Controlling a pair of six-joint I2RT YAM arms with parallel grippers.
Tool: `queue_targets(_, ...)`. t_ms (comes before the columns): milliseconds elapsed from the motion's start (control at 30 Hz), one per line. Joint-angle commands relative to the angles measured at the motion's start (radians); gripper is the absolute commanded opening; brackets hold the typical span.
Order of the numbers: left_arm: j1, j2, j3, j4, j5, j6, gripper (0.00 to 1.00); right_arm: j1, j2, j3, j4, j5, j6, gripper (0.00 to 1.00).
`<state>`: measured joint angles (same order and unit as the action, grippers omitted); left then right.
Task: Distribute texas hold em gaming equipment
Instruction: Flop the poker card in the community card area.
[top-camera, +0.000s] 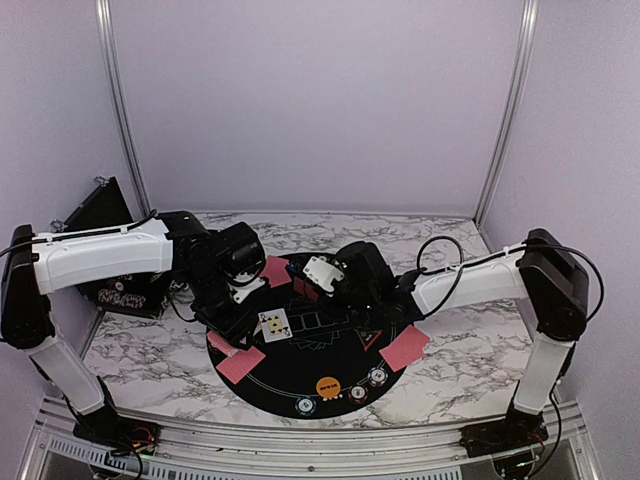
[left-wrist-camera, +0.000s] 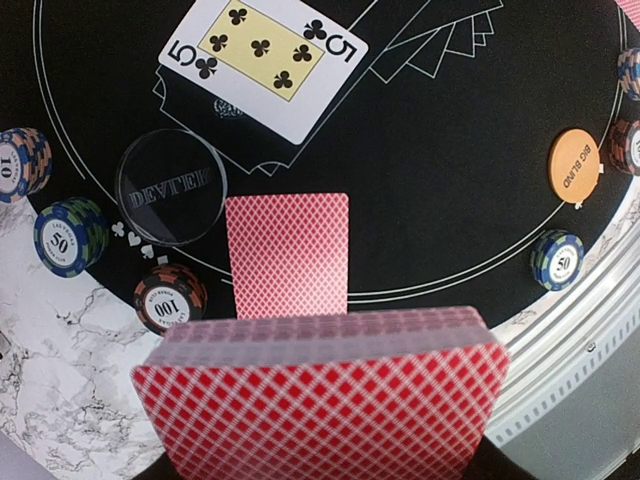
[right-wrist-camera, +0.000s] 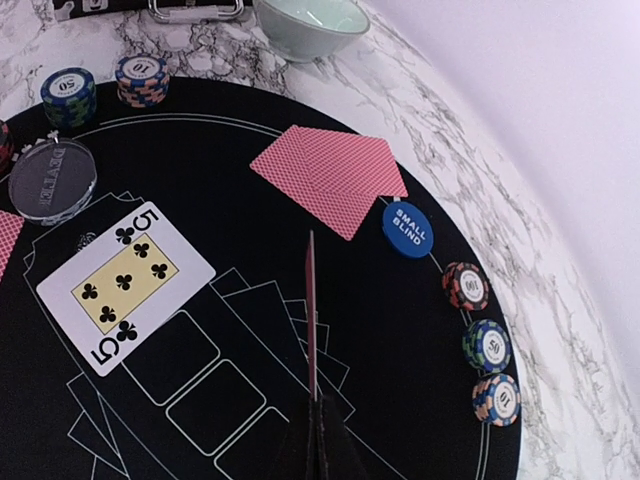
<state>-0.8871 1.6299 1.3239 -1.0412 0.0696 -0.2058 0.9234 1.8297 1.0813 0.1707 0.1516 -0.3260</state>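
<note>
Your left gripper (top-camera: 235, 300) is closed partway on a thick deck of red lattice-backed playing cards (left-wrist-camera: 320, 400). Its wrist view shows the stacked paper edges as a pale banded strip, with only dark slivers of finger at the bottom corners. Your right gripper (right-wrist-camera: 314, 445) is pinched fully together on a single red-backed card (right-wrist-camera: 311, 300). The card stands upright and edge-on, a thin line above the middle of the round matte black mat (right-wrist-camera: 420, 420) printed with fine white card outlines.

A glossy face-up five of clubs (left-wrist-camera: 262, 60) lies on those outlines. Beside it is a clear acrylic disc engraved DEALER (left-wrist-camera: 170, 187). One face-down card (left-wrist-camera: 288, 255) lies flat just beyond the deck. Short stacks of ridged striped poker chips (left-wrist-camera: 70, 235) sit along the mat's edge, where it meets the grey-veined white marble table (left-wrist-camera: 60, 400). An orange BIG BLIND disc (left-wrist-camera: 573, 165) lies nearer the opposite edge.

The right wrist view gives you these:
- two overlapping face-down cards (right-wrist-camera: 335, 180) near the mat's edge
- a blue SMALL BLIND disc (right-wrist-camera: 408, 226) just beside them
- three more chip stacks (right-wrist-camera: 487, 345) along the mat's edge
- a smooth pale teal bowl (right-wrist-camera: 310, 22) on the marble

From above, the mat's centre shows between both arms (the pinched card is a dark red patch by the right gripper). A black case (top-camera: 105, 210) stands at the table's far left corner.
</note>
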Motion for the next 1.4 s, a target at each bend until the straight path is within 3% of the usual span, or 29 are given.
queue_targets(0,0.006,-0.042,-0.007,-0.006,-0.007,-0.013,0.58,0.033,0.003,-0.022,0.117,0.095,-0.103,0.0)
queue_targets(667,0.006,-0.045,-0.006,-0.006,-0.005,-0.017,0.58,0.134,0.078,-0.059,0.146,0.119,-0.136,0.0)
queue_targets(767,0.007,-0.047,-0.008,-0.007,-0.007,-0.016,0.58,0.153,0.056,-0.083,0.121,0.121,-0.112,0.05)
queue_targets(833,0.007,-0.046,-0.009,-0.006,-0.007,-0.016,0.58,0.161,0.031,-0.105,0.101,0.116,-0.085,0.09)
queue_targets(1133,0.006,-0.04,-0.007,-0.006,-0.005,-0.014,0.58,0.151,-0.086,-0.199,0.011,0.08,0.118,0.44)
queue_targets(1200,0.007,-0.039,-0.006,-0.006,-0.005,-0.013,0.58,0.123,-0.087,-0.171,-0.042,0.067,0.195,0.44)
queue_targets(1367,0.006,-0.036,-0.004,-0.006,-0.001,-0.011,0.58,0.015,-0.041,-0.033,-0.221,-0.002,0.41,0.31)
